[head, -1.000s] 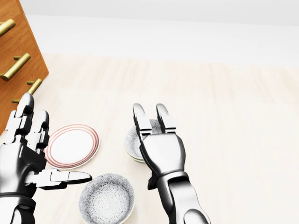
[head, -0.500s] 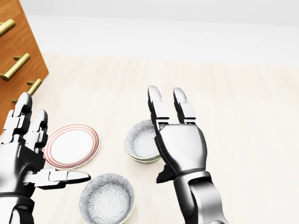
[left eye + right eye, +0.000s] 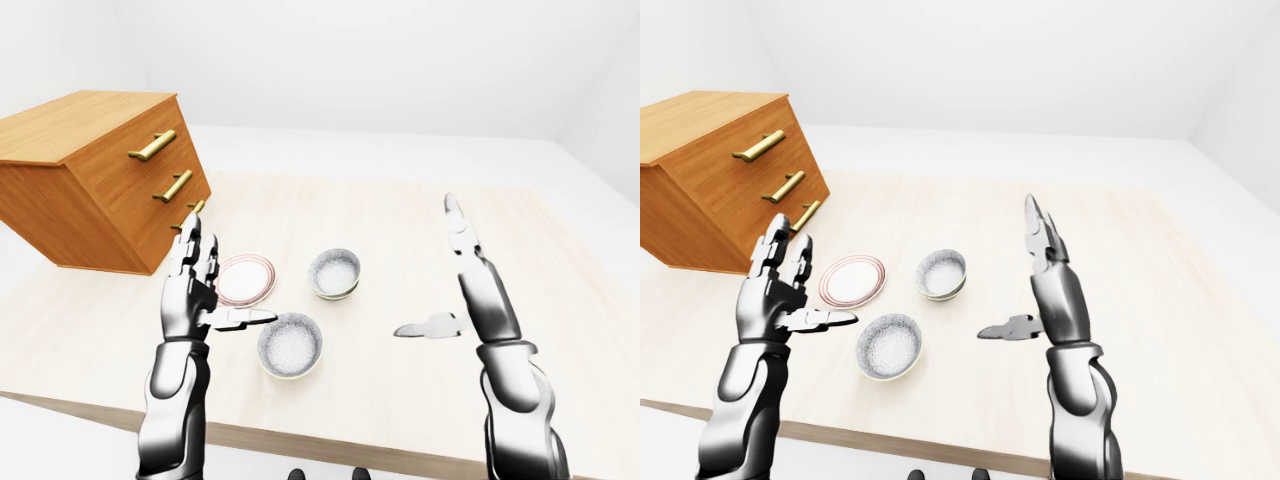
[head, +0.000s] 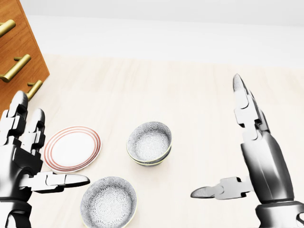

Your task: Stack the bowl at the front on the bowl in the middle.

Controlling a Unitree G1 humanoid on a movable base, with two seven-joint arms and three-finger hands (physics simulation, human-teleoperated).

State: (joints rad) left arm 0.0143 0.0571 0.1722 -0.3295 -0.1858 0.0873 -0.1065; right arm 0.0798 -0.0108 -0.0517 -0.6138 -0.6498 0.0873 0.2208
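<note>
Front bowl (image 4: pixel 108 202): low in the head view, round with no long axis, just right of the empty, wide-open left hand (image 4: pixel 19 161), well left of the equally open, empty right hand (image 4: pixel 260 159); middle bowl (image 4: pixel 149 142) up-right.

Glossy metal robot hand (image 4: pixel 259 164), matt wooden table (image 4: pixel 190 95).

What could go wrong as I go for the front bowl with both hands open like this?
The left hand hangs open beside the plate and the front bowl; a sideways sweep may knock either. That bowl sits nearest the table edge at the left-eye view's bottom, so a push might slide it off. Carried low, it could clip the rim of the middle bowl.
</note>
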